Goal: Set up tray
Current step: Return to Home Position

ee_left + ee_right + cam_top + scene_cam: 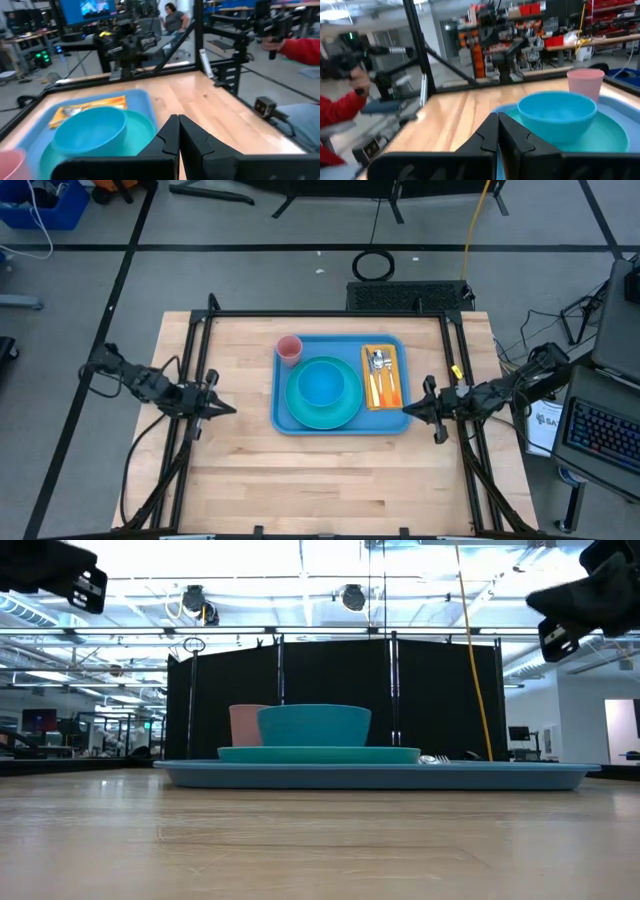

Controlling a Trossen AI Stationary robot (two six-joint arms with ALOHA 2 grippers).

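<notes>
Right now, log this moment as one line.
tray: plate, bowl, cup, napkin, cutlery | left gripper: shut, raised, left of tray | right gripper: shut, raised, at tray's right edge

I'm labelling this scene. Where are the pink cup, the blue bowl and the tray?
pink cup [289, 348], high view, its open top.
blue bowl [322, 384], high view, its inner floor.
tray [283, 421], high view, bare floor by a corner.
</notes>
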